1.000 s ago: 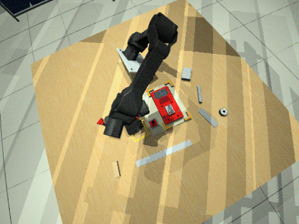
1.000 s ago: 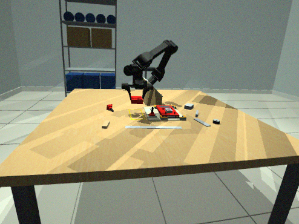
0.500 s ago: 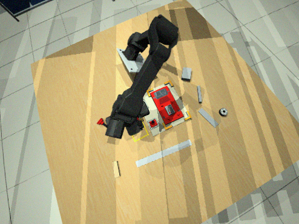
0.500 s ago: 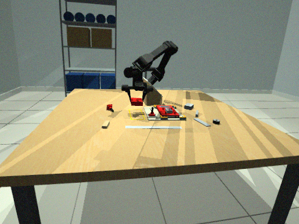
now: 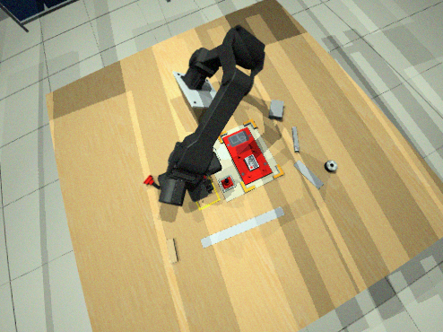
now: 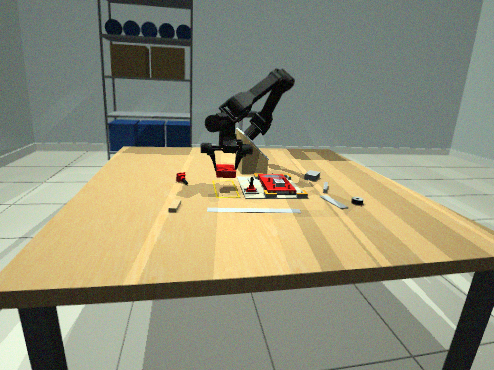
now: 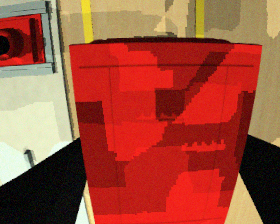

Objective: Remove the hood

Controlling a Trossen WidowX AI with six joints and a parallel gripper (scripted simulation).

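Note:
The hood (image 6: 226,169) (image 7: 165,120) is a red, box-like panel. My gripper (image 6: 226,172) (image 7: 162,143) is shut on its two sides and holds it in the air. The marked area, a yellow outline (image 5: 210,205) (image 6: 228,196) (image 7: 200,20), lies on the table below; its lines run on beyond the hood's far edge in the wrist view. The arm hides the hood and part of the outline in the top view. The red toy car (image 5: 261,174) (image 6: 272,186) stands without its hood to the right of the outline, its engine bay parts showing.
Beside the outline is a red piece with a black knob (image 5: 227,182) (image 6: 251,188) in a grey square holder. A red-and-black piece (image 5: 149,180) (image 6: 181,176) lies left. A pale strip (image 5: 242,228) (image 6: 254,210) and wooden block (image 5: 172,250) (image 6: 174,206) lie in front.

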